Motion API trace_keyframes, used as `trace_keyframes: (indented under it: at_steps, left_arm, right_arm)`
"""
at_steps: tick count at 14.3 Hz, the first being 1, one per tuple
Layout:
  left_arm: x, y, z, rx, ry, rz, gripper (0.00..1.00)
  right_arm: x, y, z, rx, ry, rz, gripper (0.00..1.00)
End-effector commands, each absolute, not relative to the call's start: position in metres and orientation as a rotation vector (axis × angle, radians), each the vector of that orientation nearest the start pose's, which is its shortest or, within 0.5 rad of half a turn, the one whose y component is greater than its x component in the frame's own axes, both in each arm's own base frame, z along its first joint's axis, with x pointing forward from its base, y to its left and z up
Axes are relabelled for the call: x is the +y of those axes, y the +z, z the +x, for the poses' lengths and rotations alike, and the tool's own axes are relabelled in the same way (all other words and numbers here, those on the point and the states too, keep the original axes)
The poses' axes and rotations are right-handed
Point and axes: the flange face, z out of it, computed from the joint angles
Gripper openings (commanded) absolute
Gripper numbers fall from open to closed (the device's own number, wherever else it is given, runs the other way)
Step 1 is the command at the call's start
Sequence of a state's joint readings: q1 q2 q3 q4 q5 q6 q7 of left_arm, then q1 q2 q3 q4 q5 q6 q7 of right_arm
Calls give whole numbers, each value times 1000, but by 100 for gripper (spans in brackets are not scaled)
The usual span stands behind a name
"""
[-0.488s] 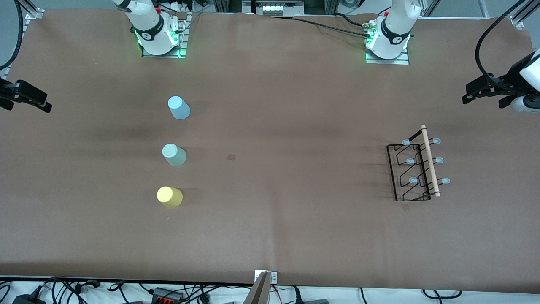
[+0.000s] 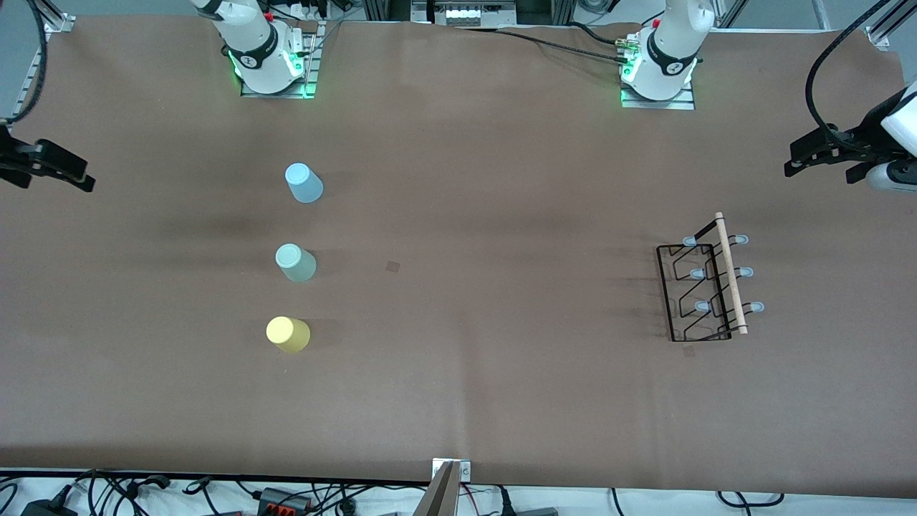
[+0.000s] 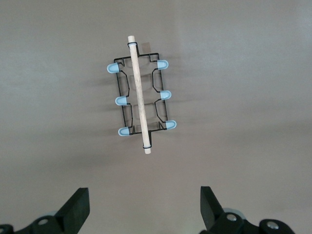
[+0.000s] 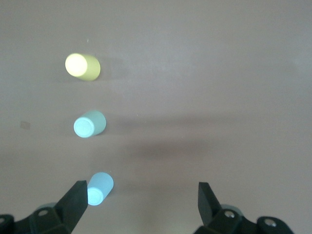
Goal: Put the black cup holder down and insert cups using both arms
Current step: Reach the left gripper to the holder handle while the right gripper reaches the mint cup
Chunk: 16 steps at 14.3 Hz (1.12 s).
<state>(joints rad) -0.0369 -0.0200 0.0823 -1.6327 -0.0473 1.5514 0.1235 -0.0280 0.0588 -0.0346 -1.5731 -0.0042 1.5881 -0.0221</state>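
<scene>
Your left gripper (image 2: pixel 824 154) hangs empty with its jaws wide apart over the table's edge at the left arm's end, and in the front view the black cup holder (image 2: pixel 706 290) stands on the brown table (image 2: pixel 501 179) at about seven o'clock from it, well apart. From the left wrist view the holder's wooden handle (image 3: pixel 138 93) sits between the spread fingers (image 3: pixel 75 210) but runs slightly off their line, so if you descend without squaring the wrist, I'd expect one finger to catch a wire or a blue-tipped peg (image 3: pixel 112 68) and tip the light rack. A grip near either end of the rod would likely let the rack swing. Your right gripper (image 2: pixel 54 168), also spread open and holding nothing, hovers over the edge at the right arm's end; the light blue cup (image 2: pixel 304 183) lies at three o'clock from it, with the grey-green cup (image 2: pixel 295 262) and yellow cup (image 2: pixel 288 334) in a row nearer the camera, around four and five o'clock. All three stand apart from each other, seemingly mouth down. They're slick and tapered, so a high or off-centre pinch could squirt one loose or knock its neighbour. Reaching for cups before the holder is placed risks the arms crossing mid-table.
</scene>
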Motion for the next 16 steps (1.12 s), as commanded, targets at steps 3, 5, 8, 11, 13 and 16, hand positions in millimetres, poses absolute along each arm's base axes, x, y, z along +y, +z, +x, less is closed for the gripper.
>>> trace_keyframes:
  at_steps: [3, 5, 8, 11, 13, 16]
  left_arm:
    - [18, 602, 543, 157, 121, -3204, 100]
    - [18, 578, 551, 155, 202, -3200, 100]
    - [19, 530, 579, 105, 238, -3189, 100]
    - [21, 462, 588, 34, 160, -3161, 100]
    - [21, 428, 584, 7, 93, -3158, 100]
    - [16, 391, 578, 18, 13, -3153, 94]
  right_arm:
    - [20, 505, 575, -105, 221, -3121, 100]
    - [46, 464, 574, -161, 123, -3126, 100]
    - [70, 405, 566, -218, 11, -3122, 100]
    - [101, 380, 561, -101, -33, -3124, 100]
    - [108, 378, 560, -87, -35, -3123, 100]
    - [122, 361, 558, -91, -6, -3125, 100]
